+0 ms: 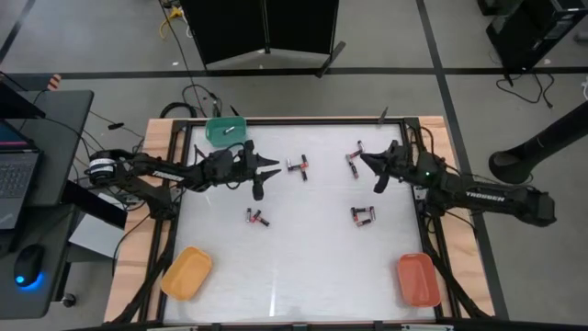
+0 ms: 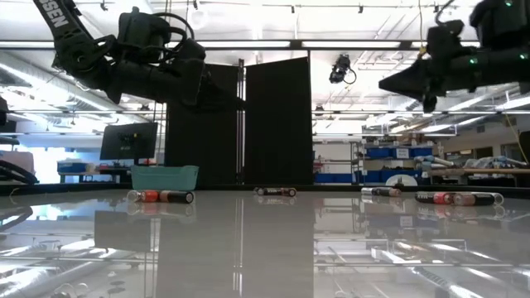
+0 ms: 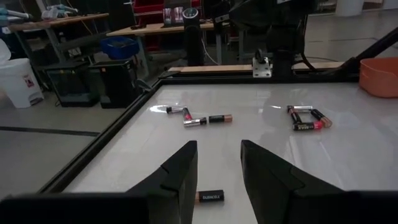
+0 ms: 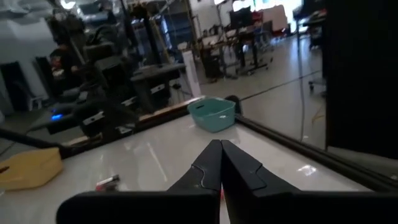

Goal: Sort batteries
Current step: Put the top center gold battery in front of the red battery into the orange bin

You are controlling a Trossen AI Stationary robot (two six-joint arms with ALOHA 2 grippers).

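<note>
- We are keeping the left gripper's (image 1: 273, 172) fingers (image 3: 180, 171) parted with a clear gap between them and nothing held, hanging above the table (image 1: 303, 267) near its far-left part, just beside the green tray (image 1: 226, 131).
- We are seeing one battery (image 3: 210, 196) lying on the table just ahead of that gap in the left wrist view.
- We are pressing the right gripper's (image 1: 365, 158) fingers (image 4: 208, 165) together, tip to tip; nothing sits between them. It is hanging above the far-right part of the table, close by the batteries (image 1: 353, 158) lying there.
- We are finding the other batteries scattered flat on the table in small clusters: one (image 1: 297, 165) near the far middle, one (image 1: 256, 217) left of centre, one (image 1: 363, 216) right of centre.
- We are leaving the yellow tray (image 1: 186, 272) at the near-left corner and the orange tray (image 1: 417, 279) at the near-right corner.
</note>
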